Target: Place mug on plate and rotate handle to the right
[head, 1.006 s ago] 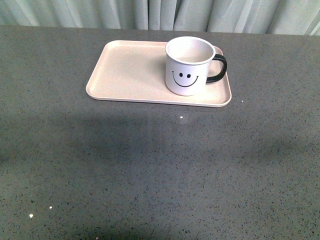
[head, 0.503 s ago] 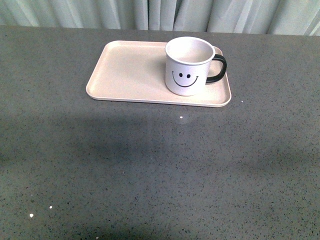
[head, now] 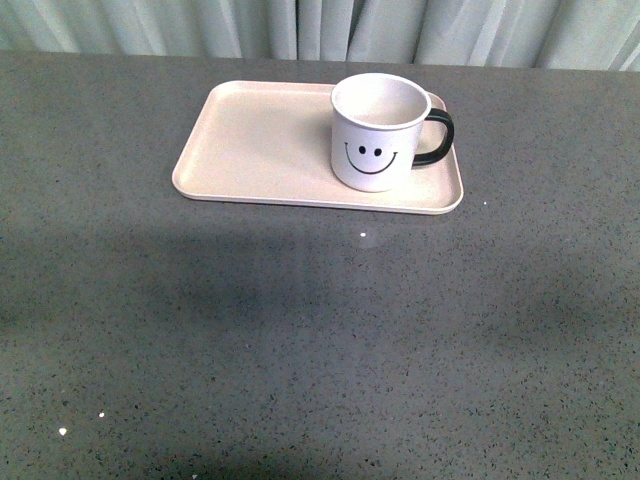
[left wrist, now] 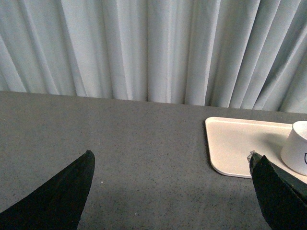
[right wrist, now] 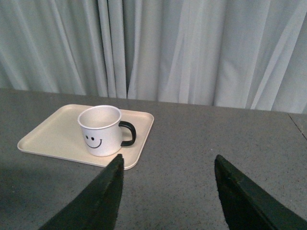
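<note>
The white mug (head: 377, 132) with a black smiley face stands upright on the right end of the pale pink-beige plate (head: 250, 140). Its black handle (head: 438, 138) points right. Neither gripper shows in the front view. In the left wrist view my left gripper (left wrist: 170, 165) is open and empty over bare table, with the plate (left wrist: 240, 143) and an edge of the mug (left wrist: 297, 148) beyond one finger. In the right wrist view my right gripper (right wrist: 168, 160) is open and empty, well back from the mug (right wrist: 101, 130), its handle (right wrist: 129, 134) and the plate (right wrist: 48, 136).
The grey speckled table (head: 320, 340) spreads wide in front of the plate. Pale curtains (head: 320, 25) hang along the table's far edge. A few white specks (head: 363, 235) lie on the table.
</note>
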`<action>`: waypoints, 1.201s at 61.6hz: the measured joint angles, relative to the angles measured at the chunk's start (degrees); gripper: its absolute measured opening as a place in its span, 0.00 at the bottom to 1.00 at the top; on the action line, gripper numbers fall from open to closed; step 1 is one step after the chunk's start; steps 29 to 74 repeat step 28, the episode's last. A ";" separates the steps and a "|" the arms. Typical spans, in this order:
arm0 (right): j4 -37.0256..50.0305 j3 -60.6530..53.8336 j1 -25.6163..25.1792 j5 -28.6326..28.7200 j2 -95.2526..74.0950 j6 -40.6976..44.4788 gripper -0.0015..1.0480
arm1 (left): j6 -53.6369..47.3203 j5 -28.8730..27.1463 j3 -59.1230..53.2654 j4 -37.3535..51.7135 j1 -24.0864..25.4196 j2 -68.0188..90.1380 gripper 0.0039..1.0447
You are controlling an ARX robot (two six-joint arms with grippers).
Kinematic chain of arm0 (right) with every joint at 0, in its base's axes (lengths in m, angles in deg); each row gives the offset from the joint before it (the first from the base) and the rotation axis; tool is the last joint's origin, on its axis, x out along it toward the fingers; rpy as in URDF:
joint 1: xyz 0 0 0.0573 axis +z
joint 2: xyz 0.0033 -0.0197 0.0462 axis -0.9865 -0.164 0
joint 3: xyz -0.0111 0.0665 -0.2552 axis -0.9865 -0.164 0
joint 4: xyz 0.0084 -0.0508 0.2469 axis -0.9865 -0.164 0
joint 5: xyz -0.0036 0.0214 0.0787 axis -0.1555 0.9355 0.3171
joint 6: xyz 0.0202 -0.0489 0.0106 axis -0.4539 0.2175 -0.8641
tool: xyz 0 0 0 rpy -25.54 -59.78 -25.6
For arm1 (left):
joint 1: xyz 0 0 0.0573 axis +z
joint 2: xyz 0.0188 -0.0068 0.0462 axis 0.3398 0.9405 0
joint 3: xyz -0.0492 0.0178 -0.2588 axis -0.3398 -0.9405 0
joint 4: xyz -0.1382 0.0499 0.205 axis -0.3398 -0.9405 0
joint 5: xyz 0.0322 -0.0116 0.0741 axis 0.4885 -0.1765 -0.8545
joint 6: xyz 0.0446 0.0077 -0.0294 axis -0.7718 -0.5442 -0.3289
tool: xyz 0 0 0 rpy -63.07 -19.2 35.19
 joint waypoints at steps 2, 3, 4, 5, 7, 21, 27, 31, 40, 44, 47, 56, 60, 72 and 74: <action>0.00 0.00 0.00 0.02 0.00 0.00 0.63 | 0.00 0.00 0.00 0.00 0.00 0.00 0.91; 0.00 0.00 0.00 0.00 0.00 0.00 0.67 | 0.00 0.00 0.00 0.00 0.00 0.00 0.91; 0.00 0.00 0.00 0.02 0.00 0.00 0.68 | 0.00 0.00 0.00 0.00 0.00 0.00 0.91; 0.00 0.00 0.00 0.02 0.00 0.00 0.72 | 0.00 0.00 0.00 0.00 0.00 0.00 0.91; 0.00 0.00 0.00 0.02 0.00 0.00 0.77 | 0.00 0.00 0.00 0.00 0.00 0.00 0.91; 0.00 0.00 0.00 0.02 0.00 -0.02 0.91 | 0.00 0.00 0.00 0.00 0.00 0.00 0.91; 0.00 0.00 0.00 0.02 0.00 -0.02 0.91 | 0.00 0.00 0.00 0.00 0.00 0.00 0.91; 0.00 0.00 0.00 0.02 0.00 -0.02 0.91 | 0.00 0.00 0.00 0.00 0.00 0.00 0.91; 0.00 0.00 0.00 0.02 0.00 -0.02 0.91 | 0.00 0.00 0.00 0.00 0.00 0.00 0.91; 0.00 0.00 0.00 0.02 0.00 -0.02 0.91 | 0.00 0.00 0.00 0.00 0.00 0.00 0.91; 0.00 0.00 0.00 0.02 0.00 -0.02 0.91 | 0.00 0.00 0.00 0.00 0.00 0.00 0.91; 0.00 0.00 0.00 0.02 0.00 -0.02 0.91 | 0.00 0.00 0.00 0.00 0.00 0.00 0.91; 0.00 0.00 0.00 0.02 0.00 -0.02 0.91 | 0.00 0.00 0.00 0.00 0.00 0.00 0.91; 0.00 0.00 0.00 0.02 0.00 -0.02 0.91 | 0.00 0.00 0.00 0.00 0.00 0.00 0.91; 0.00 0.00 0.00 0.02 0.00 -0.02 0.91 | 0.00 0.00 0.00 0.00 0.00 0.00 0.91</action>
